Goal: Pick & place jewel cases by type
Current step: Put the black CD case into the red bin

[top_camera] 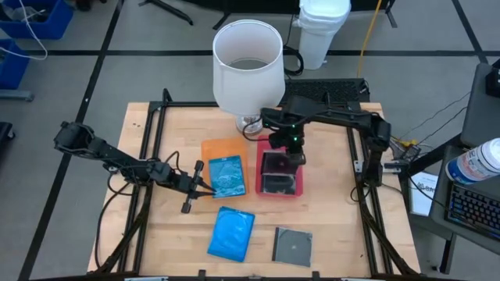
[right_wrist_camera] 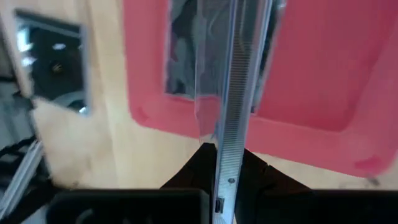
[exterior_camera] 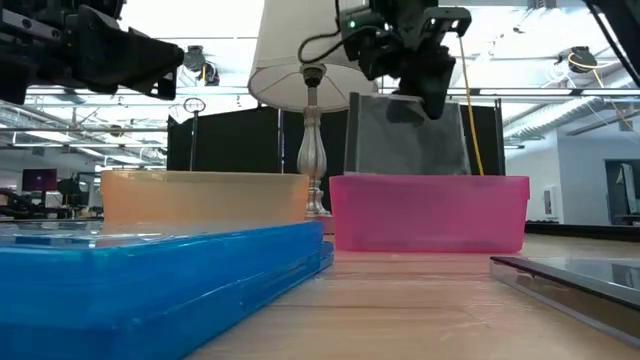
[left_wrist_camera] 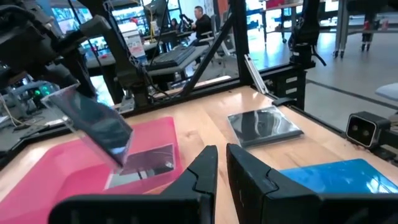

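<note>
From above, your right gripper (top_camera: 283, 150) holds a grey jewel case (top_camera: 278, 165) over the red tray (top_camera: 266, 190); the lamp (top_camera: 248, 66) stands just behind. At surface level, blue cases (exterior_camera: 160, 275) fill the foreground. Your left gripper's (left_wrist_camera: 221, 163) fingers are nearly closed, empty.

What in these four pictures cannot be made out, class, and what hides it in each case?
- Orange tray floor: high view, blue case covers it.
- Red tray contents: low view, its wall hides them.
- Grey case face held by right gripper: right wrist view, edge-on.
- Left gripper: holds nothing visible.
</note>
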You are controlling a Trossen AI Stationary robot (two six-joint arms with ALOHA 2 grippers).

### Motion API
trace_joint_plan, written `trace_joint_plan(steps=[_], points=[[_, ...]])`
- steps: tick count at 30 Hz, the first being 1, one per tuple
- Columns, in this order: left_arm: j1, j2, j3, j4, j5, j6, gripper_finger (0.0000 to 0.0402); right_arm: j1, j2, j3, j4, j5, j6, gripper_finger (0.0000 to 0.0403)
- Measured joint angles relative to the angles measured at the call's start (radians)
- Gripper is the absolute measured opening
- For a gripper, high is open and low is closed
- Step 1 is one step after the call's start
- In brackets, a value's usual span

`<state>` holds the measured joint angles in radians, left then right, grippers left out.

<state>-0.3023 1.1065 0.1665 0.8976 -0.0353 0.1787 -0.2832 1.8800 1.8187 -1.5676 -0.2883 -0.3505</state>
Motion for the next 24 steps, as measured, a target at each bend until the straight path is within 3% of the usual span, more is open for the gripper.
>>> trace_joint_plan(steps=[7,24], points=[[0.000,0.000,0.000,-0.018,0.000,0.000,0.0042,-0.003,0.050,-0.013,0.013,-0.031,-0.078,0.0020],[0.000,0.000,0.001,-0.019,0.008,-0.032,0.0042,0.083,0.065,-0.228,0.219,-0.090,-0.039,0.0020]])
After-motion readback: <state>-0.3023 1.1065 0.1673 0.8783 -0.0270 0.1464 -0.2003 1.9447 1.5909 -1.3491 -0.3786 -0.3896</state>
